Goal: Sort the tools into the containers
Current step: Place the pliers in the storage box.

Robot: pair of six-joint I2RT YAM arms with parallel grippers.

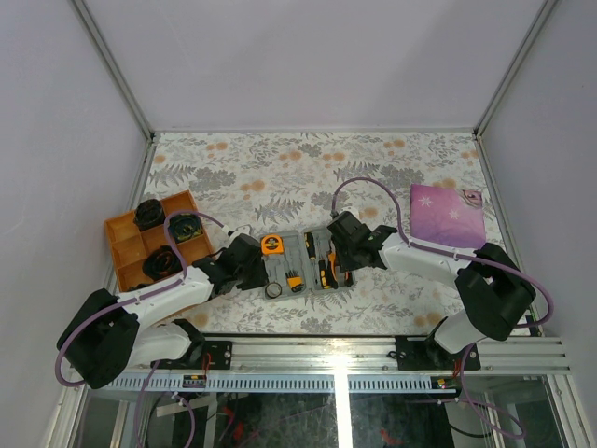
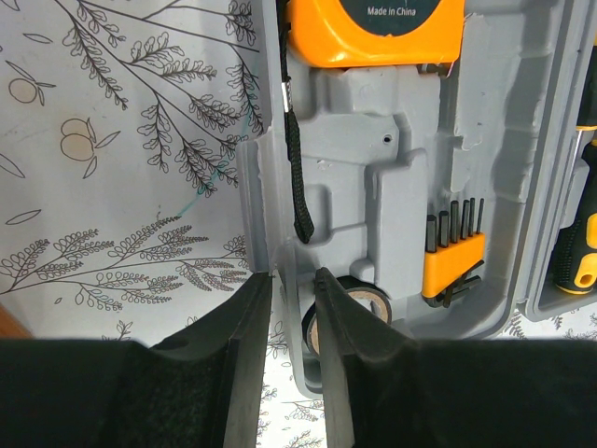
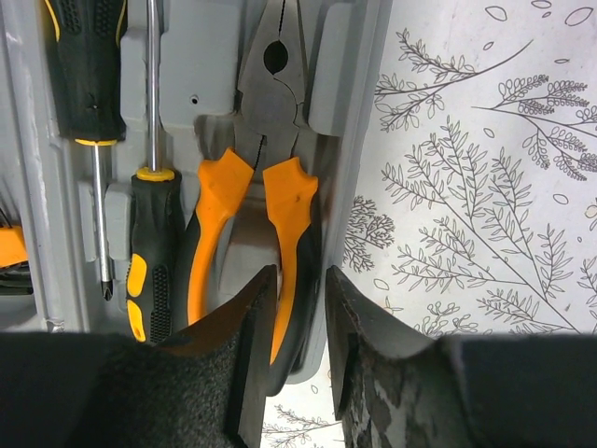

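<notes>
The grey tool case [image 1: 280, 266] lies open in the middle of the table with tools in its recesses. The left half [image 2: 373, 140] holds the orange tape measure [image 2: 373, 28], the bit set [image 2: 452, 257] and the black tape ring [image 2: 364, 303]. The right half [image 3: 191, 84] holds two screwdrivers [image 3: 149, 243] and the orange-handled pliers [image 3: 270, 140]. My left gripper [image 2: 292, 273] straddles the case's left wall, jaws nearly together on it. My right gripper [image 3: 300, 269] straddles the case's right wall and the pliers' right handle.
An orange divided tray [image 1: 131, 245] with several black objects stands at the left, close to my left arm. A purple star-patterned cloth [image 1: 448, 215] lies at the right. The floral tablecloth [image 1: 280, 168] runs to the walls.
</notes>
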